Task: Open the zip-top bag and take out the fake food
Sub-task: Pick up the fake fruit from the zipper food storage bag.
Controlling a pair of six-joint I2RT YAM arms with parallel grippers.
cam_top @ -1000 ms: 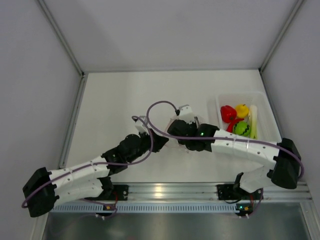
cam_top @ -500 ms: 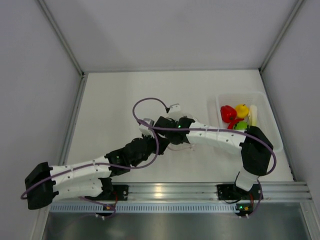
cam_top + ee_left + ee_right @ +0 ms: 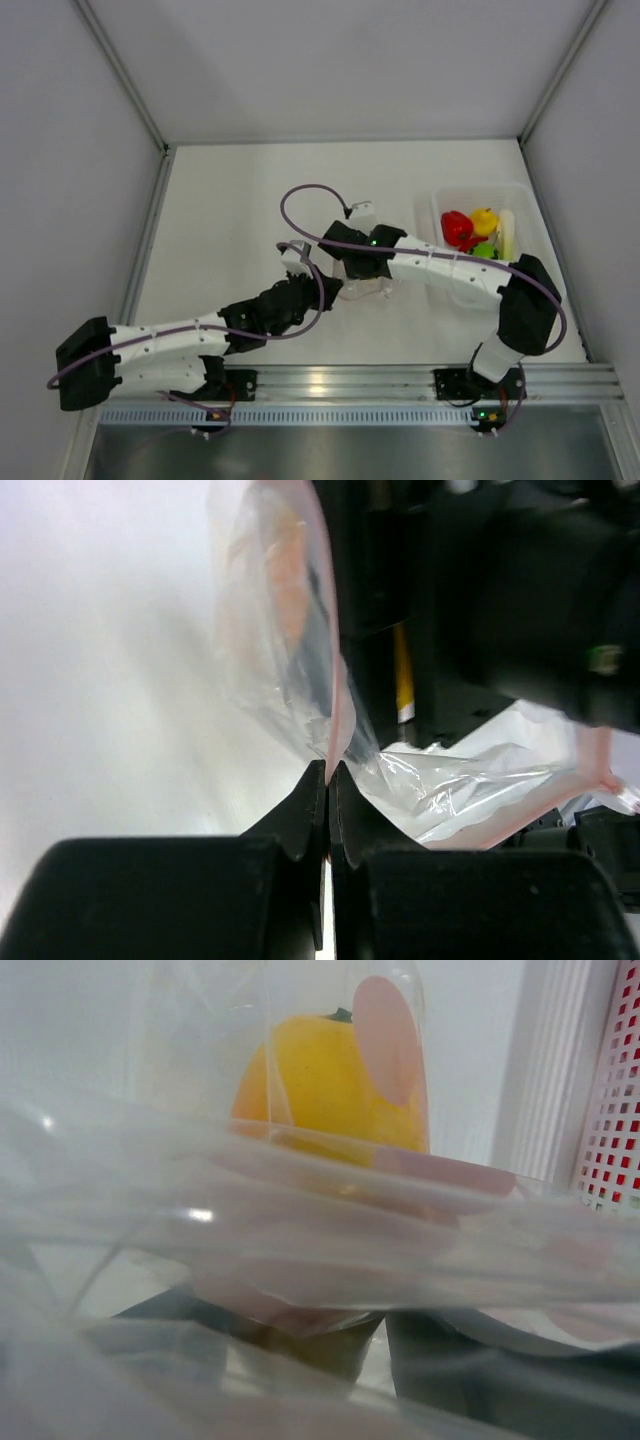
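Note:
The clear zip-top bag (image 3: 368, 288) lies mid-table between both arms. My left gripper (image 3: 328, 284) is shut on its pink zip strip; the left wrist view shows the jaws (image 3: 328, 772) pinching that strip, with crinkled plastic (image 3: 450, 780) spreading right. My right gripper (image 3: 362, 280) points down into the bag. Through the plastic (image 3: 300, 1240), a yellow pepper-like piece of fake food (image 3: 320, 1070) sits ahead of my right gripper (image 3: 385, 1345). Its dim fingers (image 3: 480, 1360) stand on either side of the piece's lower part.
A translucent white tray (image 3: 440, 200) at the right holds a red piece (image 3: 456, 227), a yellow piece (image 3: 485, 220), a green ball (image 3: 485, 250) and a pale stalk (image 3: 506, 232). White walls enclose the table. A red-and-white grid (image 3: 610, 1080) shows at the right edge.
The right arm's elbow has swung from the far right in toward the middle while its gripper stayed at the bag. The left gripper keeps its hold and has shifted only slightly.

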